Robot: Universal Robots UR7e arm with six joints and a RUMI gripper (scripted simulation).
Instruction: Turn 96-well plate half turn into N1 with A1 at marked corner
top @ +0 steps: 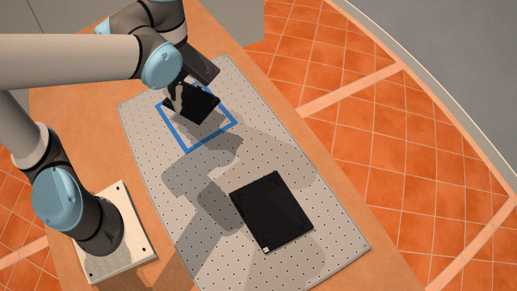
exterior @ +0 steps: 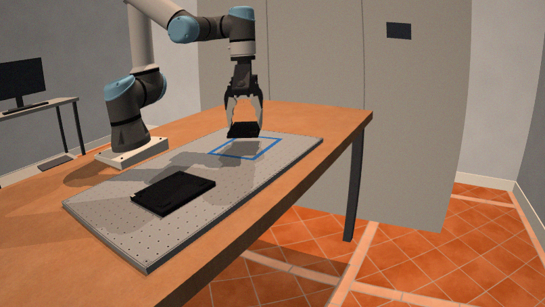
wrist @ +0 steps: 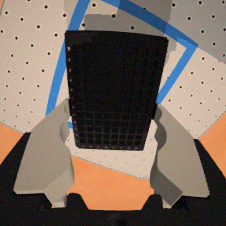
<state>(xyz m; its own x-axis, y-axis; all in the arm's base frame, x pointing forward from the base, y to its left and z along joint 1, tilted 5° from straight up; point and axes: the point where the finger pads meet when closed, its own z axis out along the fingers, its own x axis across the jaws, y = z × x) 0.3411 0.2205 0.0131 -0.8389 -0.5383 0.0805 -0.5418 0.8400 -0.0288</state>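
Above the blue outline (top: 211, 134), black gridded 96-well plate (wrist: 112, 90), clamped in claw (wrist: 111, 131)

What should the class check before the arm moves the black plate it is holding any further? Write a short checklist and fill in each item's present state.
1. Grip: the gripper is shut on the plate, one finger on each long side. Ok.
2. Plate off the board: it hangs above the perforated board, its shadow below it. Ok.
3. Where it hangs: over the blue square, not over the black nest. Not ok for seating yet.
4. Nest free: nothing lies in it. Ok.
5. Corner label: a small white tag shows at the nest's near corner. Ok.
6. Plate's cut corner: not visible. Cannot tell.
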